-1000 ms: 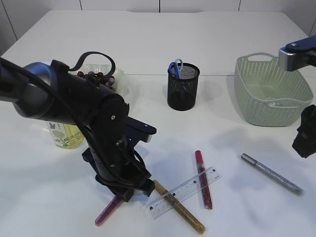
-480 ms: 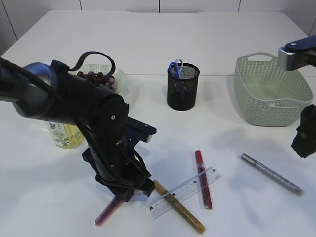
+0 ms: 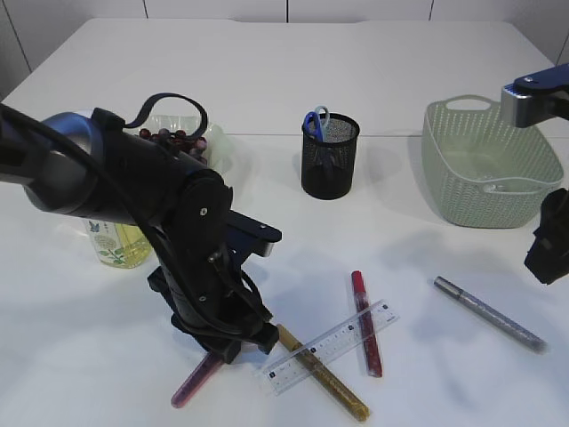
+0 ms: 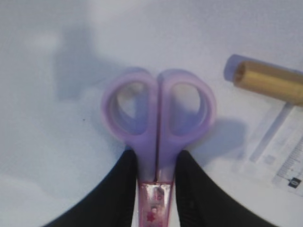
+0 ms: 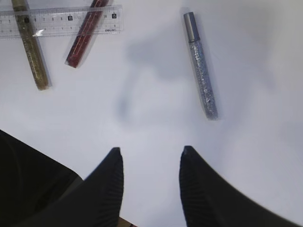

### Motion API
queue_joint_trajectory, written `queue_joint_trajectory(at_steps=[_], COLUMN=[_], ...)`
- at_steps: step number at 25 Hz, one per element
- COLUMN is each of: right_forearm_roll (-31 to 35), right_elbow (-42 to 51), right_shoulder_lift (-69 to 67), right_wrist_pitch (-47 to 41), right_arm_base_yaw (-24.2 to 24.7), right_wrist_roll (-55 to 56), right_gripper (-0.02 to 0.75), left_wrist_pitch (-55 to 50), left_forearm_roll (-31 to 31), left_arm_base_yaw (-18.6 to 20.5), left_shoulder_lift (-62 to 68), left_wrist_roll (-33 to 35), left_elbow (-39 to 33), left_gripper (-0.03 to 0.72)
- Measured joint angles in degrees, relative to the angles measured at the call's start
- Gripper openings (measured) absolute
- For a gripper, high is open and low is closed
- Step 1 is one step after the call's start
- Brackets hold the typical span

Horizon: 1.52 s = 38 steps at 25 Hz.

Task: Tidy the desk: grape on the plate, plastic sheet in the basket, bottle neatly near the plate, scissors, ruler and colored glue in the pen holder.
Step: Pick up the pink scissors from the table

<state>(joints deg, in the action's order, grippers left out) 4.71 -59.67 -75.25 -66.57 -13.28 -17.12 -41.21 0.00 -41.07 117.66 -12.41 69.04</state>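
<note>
- At the table's front left, I see my left arm bent steeply down, left gripper (image 4: 154, 175) low over the surface.
- Its fingers (image 4: 124, 187) clamp the purple plastic scissors (image 4: 157, 123) just below the handle loops, which lie on the table.
- Right gripper (image 5: 149, 182) hovers with jaws apart, holding nothing; silver glitter glue tube (image 5: 200, 65) lies ahead of it.

Right gripper (image 5: 149, 163) open above bare white table (image 5: 142, 104). Silver glitter glue tube (image 5: 200, 66) lies alone; clear plastic ruler (image 5: 59, 21) rests across gold (image 5: 31, 45) and red (image 5: 85, 33) glitter tubes.
</note>
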Motion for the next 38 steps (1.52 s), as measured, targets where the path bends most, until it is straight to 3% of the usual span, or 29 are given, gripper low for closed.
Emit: queue_joint_trajectory(at_steps=[25,38], right_forearm_roll=[0.1,0.2], right_elbow=[0.0,0.0], right_shoulder_lift=[0.0,0.0], right_wrist_pitch=[0.1,0.1], right_arm_base_yaw=[0.0,0.0], right_wrist_roll=[-0.2,-0.4], right_gripper=[0.323,0.323], left_wrist_pitch=[-5.1,-2.0], left_forearm_roll=[-1.1,-1.1], left_arm_base_yaw=[0.0,0.1], left_shoulder_lift=[-0.3,-5.4], left_wrist_roll=[0.0,0.0], left_elbow=[3.3,3.3], left_gripper=[0.194,0.194])
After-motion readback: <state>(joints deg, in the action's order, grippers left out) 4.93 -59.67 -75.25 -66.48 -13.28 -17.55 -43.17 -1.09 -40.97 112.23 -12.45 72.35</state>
